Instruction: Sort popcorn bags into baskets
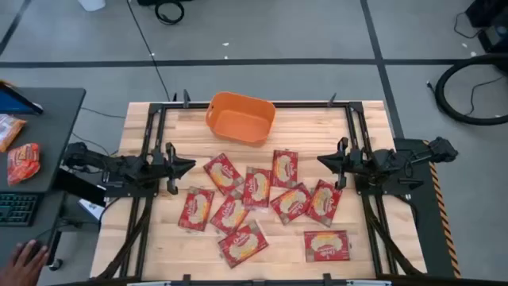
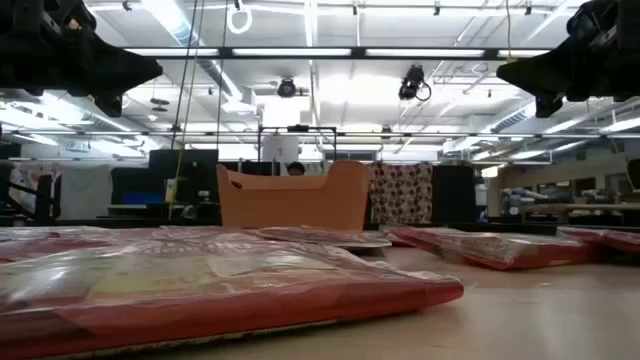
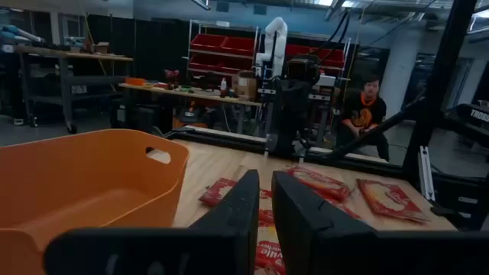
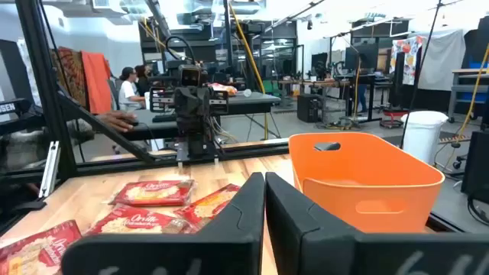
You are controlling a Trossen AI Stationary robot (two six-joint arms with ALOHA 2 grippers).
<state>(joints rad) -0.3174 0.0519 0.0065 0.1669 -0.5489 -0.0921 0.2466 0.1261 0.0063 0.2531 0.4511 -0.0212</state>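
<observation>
Several red foil popcorn bags (image 1: pixel 257 187) with cream labels lie flat on the wooden table, some overlapping, between the two arms; they also show in the low view (image 2: pixel 200 285). The orange tub (image 1: pixel 240 116) stands at the table's far edge, with nothing showing inside it (image 3: pixel 84 183) (image 4: pixel 359 179). My left gripper (image 1: pixel 190 166) (image 3: pixel 265 200) hovers slightly open above the table, left of the bags. My right gripper (image 1: pixel 320 161) (image 4: pixel 264 200) hovers shut to their right. Each points toward the other, and neither touches anything.
A black metal frame (image 1: pixel 151 135) runs along the table's sides. A dark side table (image 1: pixel 48 127) on the left holds an orange-red snack packet (image 1: pixel 24 161) and a keyboard; a person's hand (image 1: pixel 28 258) rests near it. People sit beyond the table (image 3: pixel 367 114).
</observation>
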